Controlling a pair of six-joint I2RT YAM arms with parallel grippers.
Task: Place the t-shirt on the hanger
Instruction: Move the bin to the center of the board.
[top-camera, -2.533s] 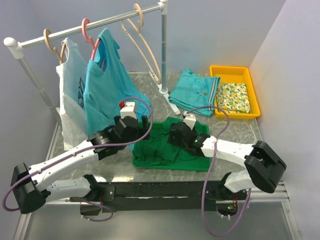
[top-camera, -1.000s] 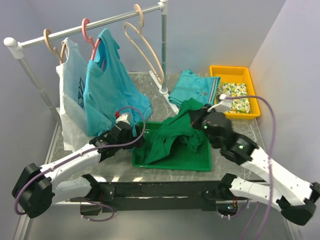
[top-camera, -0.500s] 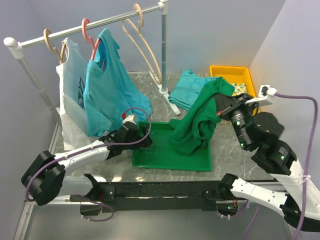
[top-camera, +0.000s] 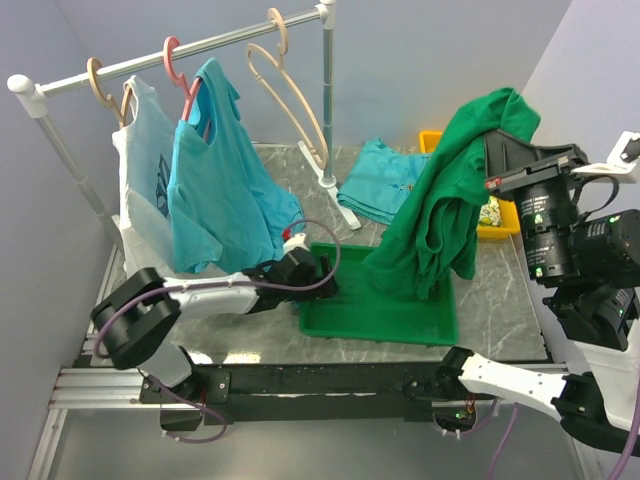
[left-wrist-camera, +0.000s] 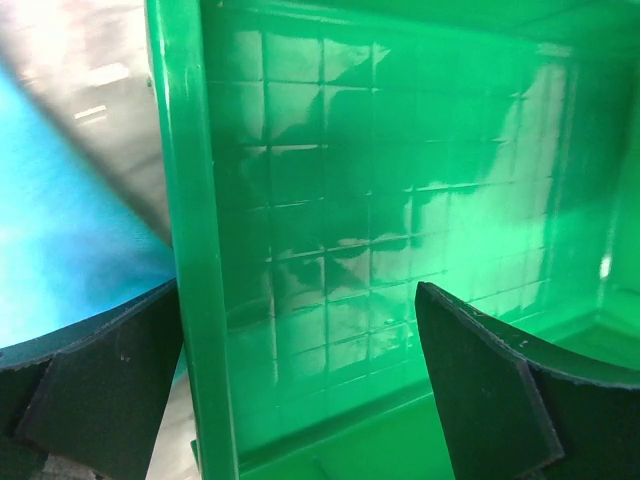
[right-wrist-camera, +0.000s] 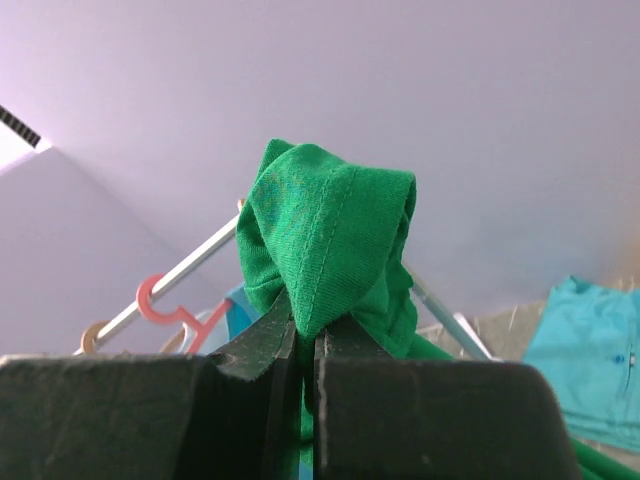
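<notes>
Count: three hangers on the rail (top-camera: 130, 65). They are the bare beige hanger (top-camera: 280, 42) at the right end, a pink hanger (top-camera: 172, 55) bearing the turquoise shirt (top-camera: 220, 190), and a beige one at the left bearing the white shirt (top-camera: 140, 180). One dark green t-shirt (top-camera: 440, 200). One green tray (top-camera: 400, 325), one yellow bin (top-camera: 432, 140), and one folded turquoise garment (top-camera: 380, 185) on the table (top-camera: 500, 300).

T-shirt: held high on the right, well apart from the hanger. Its long axis runs near vertical, with the bunched top at the right gripper (top-camera: 492, 183) and loose folds pointing down. The lower end shows over the tray's far right corner; I cannot tell whether it touches.

Right gripper: clamped on a doubled fold of the shirt, which pokes up past the closed fingers in the wrist view (right-wrist-camera: 305, 335).

Left gripper (top-camera: 325, 278): low at the tray's left side. Its fingers are spread, one outside the tray wall (left-wrist-camera: 190, 200) and one inside, grasping nothing.

Against half a second ago: the right arm has risen, lifting the shirt from a drape into the tray to a hang. The tray and the left gripper have moved right.
</notes>
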